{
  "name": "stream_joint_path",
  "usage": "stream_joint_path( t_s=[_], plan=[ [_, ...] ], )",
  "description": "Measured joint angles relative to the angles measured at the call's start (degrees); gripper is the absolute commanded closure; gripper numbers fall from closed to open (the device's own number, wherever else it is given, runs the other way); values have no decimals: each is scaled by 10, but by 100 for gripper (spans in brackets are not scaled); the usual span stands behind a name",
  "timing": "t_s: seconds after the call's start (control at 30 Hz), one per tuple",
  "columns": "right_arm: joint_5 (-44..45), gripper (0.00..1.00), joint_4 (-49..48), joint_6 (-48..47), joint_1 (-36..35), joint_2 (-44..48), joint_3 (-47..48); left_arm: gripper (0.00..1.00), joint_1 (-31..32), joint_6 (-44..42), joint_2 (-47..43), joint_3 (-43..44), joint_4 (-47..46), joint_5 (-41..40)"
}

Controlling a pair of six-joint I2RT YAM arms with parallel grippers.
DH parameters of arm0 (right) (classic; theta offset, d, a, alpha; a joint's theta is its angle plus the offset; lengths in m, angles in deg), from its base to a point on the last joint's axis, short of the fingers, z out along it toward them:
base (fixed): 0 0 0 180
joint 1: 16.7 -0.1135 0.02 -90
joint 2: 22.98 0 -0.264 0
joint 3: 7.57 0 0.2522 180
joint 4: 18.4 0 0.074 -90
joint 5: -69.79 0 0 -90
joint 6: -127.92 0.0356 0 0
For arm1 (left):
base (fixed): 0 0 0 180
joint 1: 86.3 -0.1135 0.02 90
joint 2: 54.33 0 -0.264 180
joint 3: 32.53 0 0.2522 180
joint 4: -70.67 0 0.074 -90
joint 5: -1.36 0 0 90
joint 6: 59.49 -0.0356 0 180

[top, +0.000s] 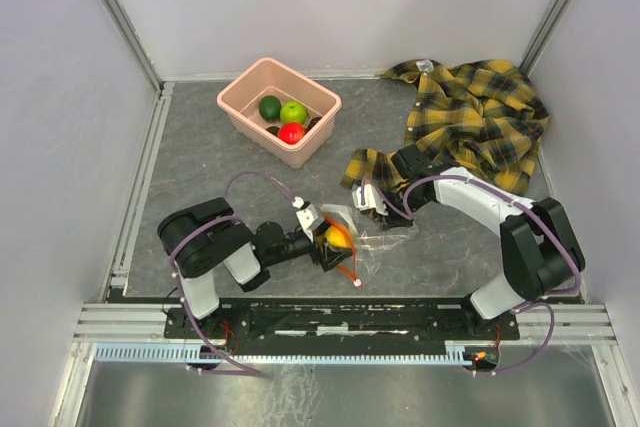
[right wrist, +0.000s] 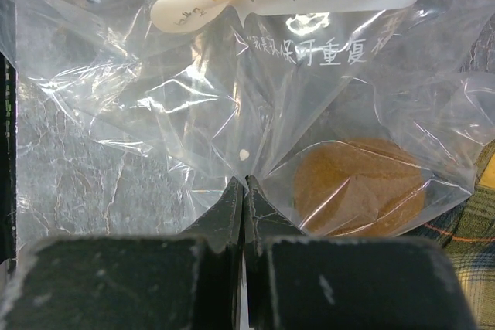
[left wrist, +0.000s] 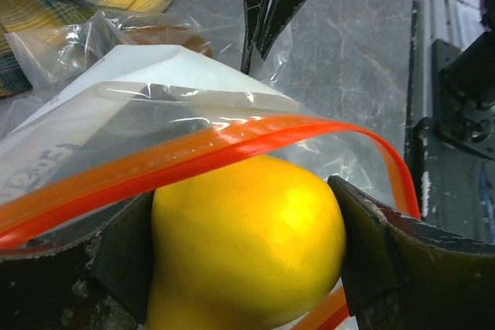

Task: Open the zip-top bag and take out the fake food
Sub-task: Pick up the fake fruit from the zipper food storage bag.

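**A:** How far along are you?

**B:** Nearest me, my left gripper (top: 330, 240) is closed partway around the yellow-orange fruit (left wrist: 247, 245), one finger on each side. The fruit sits right in the mouth of the zip-top bag (right wrist: 193, 113). The orange zip strip (left wrist: 232, 141) arcs over the top of the fruit, so I judge the bag open and this piece about halfway out.

**A:** And your other hand?

**B:** My right gripper (right wrist: 244, 195) has its fingers pressed together on a fold of the clear plastic, holding the bag just beside the left one.

**A:** Is anything left inside?

**B:** A brown piece (right wrist: 360, 187) lies inside the bag, just past my right fingertips. As far as I can see, that and the yellow one are all the fake food left to take out.

**A:** What's done already?

**B:** Farther back, the pink tub (top: 300, 80) holds a dark green fruit (top: 270, 107), a light green fruit (top: 293, 112) and a red fruit (top: 291, 133). There are also dark bits in it that I can't identify. The plaid shirt (top: 480, 112) lies off to the right.
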Motion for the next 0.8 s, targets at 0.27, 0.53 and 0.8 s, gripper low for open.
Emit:
stream_joint_path(
  t_s=[0.27, 0.53, 0.8],
  plan=[
    [-5, 98, 8, -5, 5, 11, -2, 58, -18, 147, -3, -1, -1, 41],
    [-5, 98, 10, -11, 7, 13, -3, 62, -29, 266, -5, 5, -1, 45],
    [-4, 98, 10, -13, 7, 13, -3, 61, -33, 273, -117, 14, 108, 45]
  ],
)
